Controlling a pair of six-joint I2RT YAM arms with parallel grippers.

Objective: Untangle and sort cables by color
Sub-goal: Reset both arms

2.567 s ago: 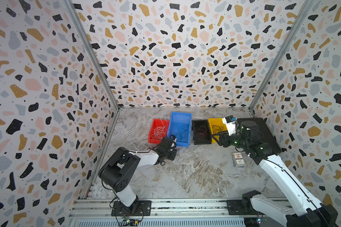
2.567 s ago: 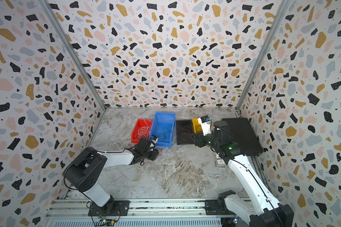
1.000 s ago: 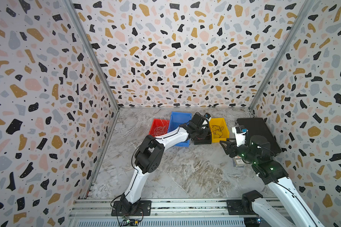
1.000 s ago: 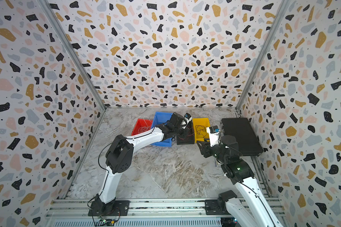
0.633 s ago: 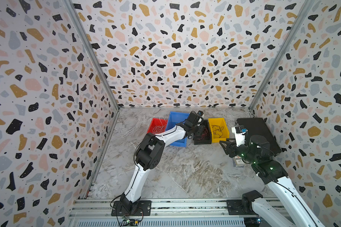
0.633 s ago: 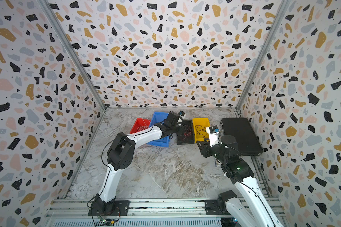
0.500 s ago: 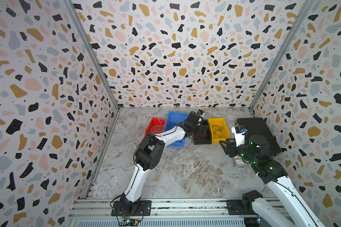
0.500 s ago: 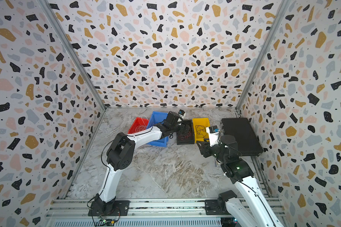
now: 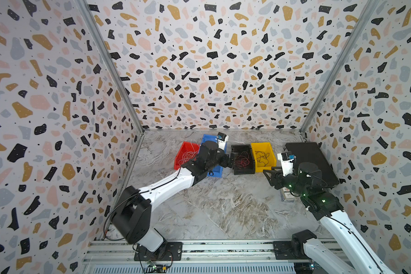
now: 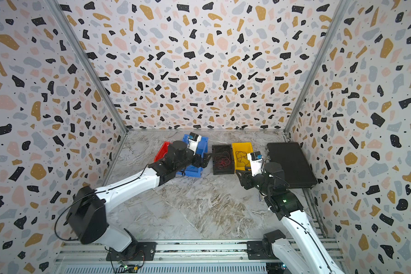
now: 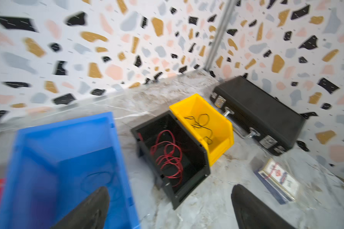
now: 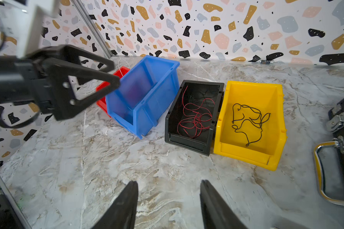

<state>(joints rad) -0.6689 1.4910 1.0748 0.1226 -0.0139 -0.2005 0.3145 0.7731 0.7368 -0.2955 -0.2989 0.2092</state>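
Red cables (image 11: 167, 156) | in black bin (image 12: 189, 143), near left claw (image 11: 170, 189) | claw released, empty

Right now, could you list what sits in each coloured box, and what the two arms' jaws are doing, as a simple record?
red bin: white cables
blue bin: dark cable
black bin: red cables
yellow bin: black cable
left jaws: wide open, empty, between blue and black bins
right jaws: partly open, empty, over bare table in front of the yellow bin
also there: black case lying beside the yellow bin
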